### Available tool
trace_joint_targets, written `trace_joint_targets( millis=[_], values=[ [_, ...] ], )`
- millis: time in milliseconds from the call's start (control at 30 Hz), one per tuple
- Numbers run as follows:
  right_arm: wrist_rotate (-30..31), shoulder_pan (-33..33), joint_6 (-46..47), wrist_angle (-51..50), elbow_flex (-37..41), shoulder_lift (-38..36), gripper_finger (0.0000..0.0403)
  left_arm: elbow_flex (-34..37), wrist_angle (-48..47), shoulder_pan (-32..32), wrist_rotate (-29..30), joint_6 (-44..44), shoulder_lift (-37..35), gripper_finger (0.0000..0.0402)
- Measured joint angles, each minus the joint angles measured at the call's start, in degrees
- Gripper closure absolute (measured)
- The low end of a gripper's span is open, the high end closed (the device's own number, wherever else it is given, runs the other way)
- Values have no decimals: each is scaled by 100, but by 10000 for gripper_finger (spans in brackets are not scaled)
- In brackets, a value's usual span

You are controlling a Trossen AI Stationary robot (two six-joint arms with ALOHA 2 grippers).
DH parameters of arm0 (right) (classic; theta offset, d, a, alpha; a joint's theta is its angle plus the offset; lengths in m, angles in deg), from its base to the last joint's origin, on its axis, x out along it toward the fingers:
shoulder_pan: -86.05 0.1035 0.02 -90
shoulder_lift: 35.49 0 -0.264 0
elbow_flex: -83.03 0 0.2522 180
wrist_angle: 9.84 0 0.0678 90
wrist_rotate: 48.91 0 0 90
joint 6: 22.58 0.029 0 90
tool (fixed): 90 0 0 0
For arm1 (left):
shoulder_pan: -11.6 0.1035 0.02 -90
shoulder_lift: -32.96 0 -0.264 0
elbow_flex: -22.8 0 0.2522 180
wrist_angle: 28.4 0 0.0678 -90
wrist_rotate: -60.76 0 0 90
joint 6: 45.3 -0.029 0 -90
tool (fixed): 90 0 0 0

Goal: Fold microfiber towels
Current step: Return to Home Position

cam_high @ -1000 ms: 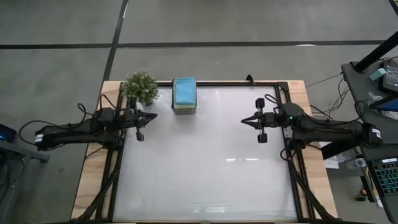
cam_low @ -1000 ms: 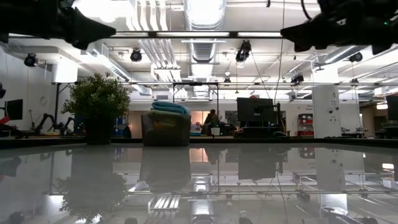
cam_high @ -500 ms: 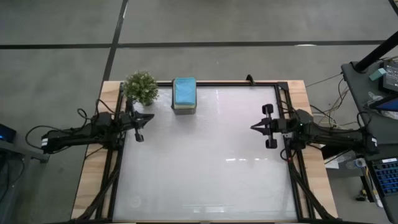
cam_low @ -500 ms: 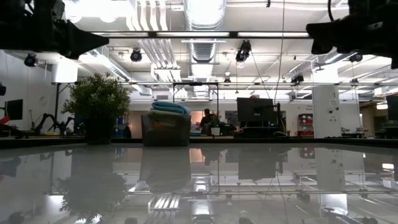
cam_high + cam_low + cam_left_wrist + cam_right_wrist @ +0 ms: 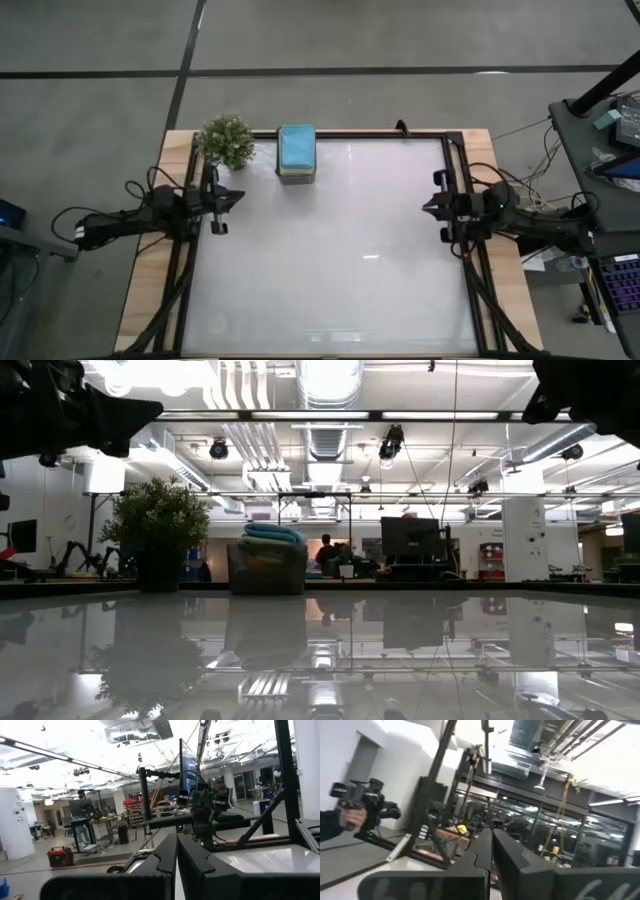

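The microfiber towels (image 5: pixel 296 146) lie as a folded stack, a light blue one on top, in a small dark grey box (image 5: pixel 266 568) at the table's far edge. In the low view the stack (image 5: pixel 273 533) stands out above the box's rim. My left gripper (image 5: pixel 242 194) is shut with nothing in it at the table's left edge, near the box. My right gripper (image 5: pixel 424 204) is shut with nothing in it at the right edge. Each wrist view shows its own fingers closed together, the left (image 5: pixel 176 845) and the right (image 5: pixel 491 840), pointing above the table into the room.
A little green potted plant (image 5: pixel 226 140) stands at the far left corner beside the box. The white table top (image 5: pixel 330 260) lies between the two arms, framed by black rails (image 5: pixel 470 290). Beyond the table the room holds a monitor (image 5: pixel 410 540) and workbenches.
Both arms have drawn back a little, the left toward the left edge and the right toward the right edge. Their grippers have tipped upward. Both stay shut. The towels and box have not moved.
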Motion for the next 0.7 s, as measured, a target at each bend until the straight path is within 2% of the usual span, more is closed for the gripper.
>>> trace_joint_targets(
  millis=[300, 700],
  values=[
    [-444, 0, 511, -206, 2, 8, 394, 4, -21, 0, 13, 0, 355, 402],
    [-442, -2, 737, -484, 6, 133, 394, 11, -14, 0, 22, 0, 729, 402]
  ],
)
